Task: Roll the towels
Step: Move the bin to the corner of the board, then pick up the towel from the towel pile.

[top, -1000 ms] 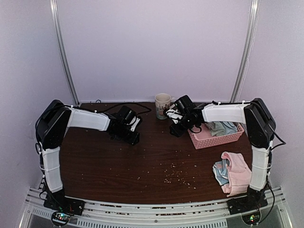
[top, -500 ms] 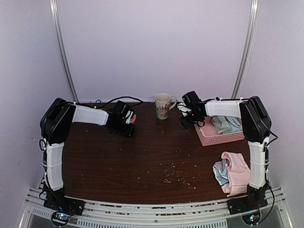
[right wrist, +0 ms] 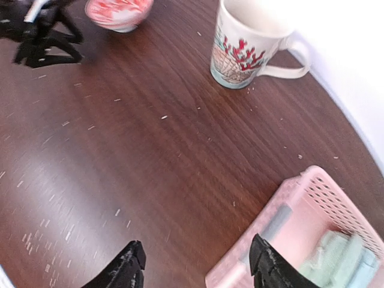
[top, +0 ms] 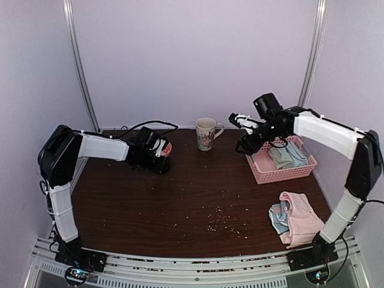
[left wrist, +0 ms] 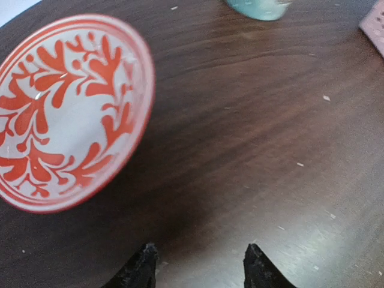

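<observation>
the left gripper (left wrist: 200,271) and right gripper (right wrist: 198,270) are both standing open and empty, rolling is not yet starting, and the next move is calling for grasping the pink towel (top: 300,216) lying crumpled near-right, in front of the pink basket (top: 282,175) holding spare towels (top: 289,155).

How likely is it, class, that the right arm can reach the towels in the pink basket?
Probably yes: the right gripper hangs open just beside the pink basket, and the towels lie uncovered inside, nothing above them.
</observation>
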Controlling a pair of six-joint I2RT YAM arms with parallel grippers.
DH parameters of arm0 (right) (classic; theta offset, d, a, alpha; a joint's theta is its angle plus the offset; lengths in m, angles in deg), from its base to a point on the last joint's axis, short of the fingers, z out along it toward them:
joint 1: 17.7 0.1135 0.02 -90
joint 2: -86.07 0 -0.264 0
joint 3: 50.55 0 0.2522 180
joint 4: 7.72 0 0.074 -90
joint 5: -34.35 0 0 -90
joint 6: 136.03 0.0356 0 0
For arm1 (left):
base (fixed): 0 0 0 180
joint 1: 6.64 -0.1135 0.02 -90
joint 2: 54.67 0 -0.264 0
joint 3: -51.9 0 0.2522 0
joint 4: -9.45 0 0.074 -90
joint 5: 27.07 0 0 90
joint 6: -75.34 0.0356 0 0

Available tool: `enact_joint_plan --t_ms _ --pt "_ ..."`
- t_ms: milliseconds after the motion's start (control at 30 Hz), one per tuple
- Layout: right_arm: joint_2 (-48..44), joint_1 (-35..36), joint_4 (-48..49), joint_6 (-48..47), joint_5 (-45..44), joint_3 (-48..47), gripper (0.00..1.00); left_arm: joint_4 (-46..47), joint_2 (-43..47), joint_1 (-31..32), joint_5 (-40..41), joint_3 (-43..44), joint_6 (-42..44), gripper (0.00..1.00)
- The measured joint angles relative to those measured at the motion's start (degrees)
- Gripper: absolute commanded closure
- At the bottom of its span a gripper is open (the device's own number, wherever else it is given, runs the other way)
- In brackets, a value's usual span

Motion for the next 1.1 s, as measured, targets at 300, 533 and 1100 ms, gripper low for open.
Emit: enact_joint_plan --t_ms 300,533,1100 --pt "-18.3 -10.0 -18.5 -15.7 0.6 13.0 0.40 6.0 6.6 9.2 -10.1 -7.1 4.1 0.47" --pt "-18.8 -13.0 -28.7 -22.2 -3.1 23.3 0.21 5.9 5.1 10.4 -13.3 -7.1 4.6 0.48" --pt "-17.8 -15.7 -27.1 -20.9 -8.2 24.1 1.00 5.5 3.3 10.4 -13.2 -5.5 5.0 0.48"
